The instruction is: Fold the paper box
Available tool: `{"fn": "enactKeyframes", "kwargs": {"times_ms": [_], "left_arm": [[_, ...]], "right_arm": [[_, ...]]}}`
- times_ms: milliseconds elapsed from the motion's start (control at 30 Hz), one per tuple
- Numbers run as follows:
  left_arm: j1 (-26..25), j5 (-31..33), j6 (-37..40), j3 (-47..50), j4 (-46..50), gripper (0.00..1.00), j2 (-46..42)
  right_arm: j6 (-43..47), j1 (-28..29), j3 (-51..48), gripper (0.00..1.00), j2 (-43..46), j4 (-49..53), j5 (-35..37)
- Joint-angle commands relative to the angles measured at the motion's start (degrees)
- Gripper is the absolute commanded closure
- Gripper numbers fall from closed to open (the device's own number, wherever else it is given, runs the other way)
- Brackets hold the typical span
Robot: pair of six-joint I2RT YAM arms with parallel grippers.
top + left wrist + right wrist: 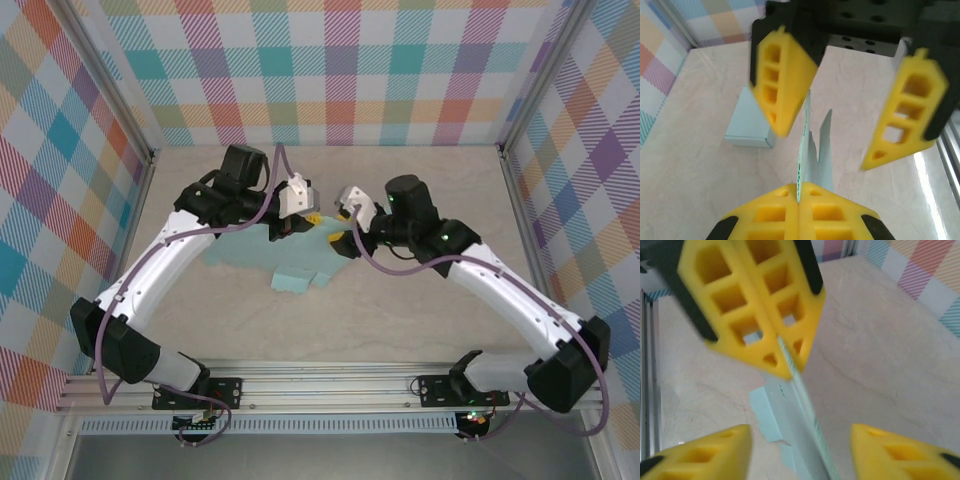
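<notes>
Jaws: left gripper [799, 189] pinches the paper box [292, 268] flap, right gripper [800, 430] spread, holding nothing.
Likely mid-fold; next, right needs a hold on a free panel.

No legible text or labels

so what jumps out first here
A mostly flat pale blue paper box is held up above the middle of the table. The left gripper is shut on a raised edge of it, and the right gripper stands open just opposite. Bright checked walls surround everything.
</notes>
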State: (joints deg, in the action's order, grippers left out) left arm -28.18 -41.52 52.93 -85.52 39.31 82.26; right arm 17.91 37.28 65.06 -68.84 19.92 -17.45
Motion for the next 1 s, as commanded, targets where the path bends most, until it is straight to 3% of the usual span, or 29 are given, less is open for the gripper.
{"fn": "enactKeyframes", "kwargs": {"times_ms": [0,167,300,600,733,967], "left_arm": [[0.4,-1.9,-7.7,2.8,-9.9,1.00,-5.4],[0.8,-5.0,-17.0,9.0,-22.4,1.00,-11.9],[0.8,-5.3,-23.7,13.6,-32.2,1.00,-16.8],[0.9,-3.7,-33.9,17.6,-43.9,1.00,-20.7],[0.9,-5.0,-36.0,17.8,-45.7,1.00,-21.1],[0.8,-3.0,-38.7,19.6,-49.8,1.00,-22.9]], "right_arm": [[-6.3,-2.7,-7.8,0.29,8.5,-10.9,-3.0],[-15.7,-9.1,-22.0,0.13,19.7,-22.1,-6.3],[-23.0,-16.5,-30.3,0.06,25.0,-31.2,-13.7],[-27.4,-18.6,-33.7,0.07,21.0,-40.2,-24.6],[-28.0,-18.6,-33.3,0.10,18.2,-42.4,-25.8],[-29.3,-18.6,-33.4,0.25,16.3,-45.2,-29.3]]}}
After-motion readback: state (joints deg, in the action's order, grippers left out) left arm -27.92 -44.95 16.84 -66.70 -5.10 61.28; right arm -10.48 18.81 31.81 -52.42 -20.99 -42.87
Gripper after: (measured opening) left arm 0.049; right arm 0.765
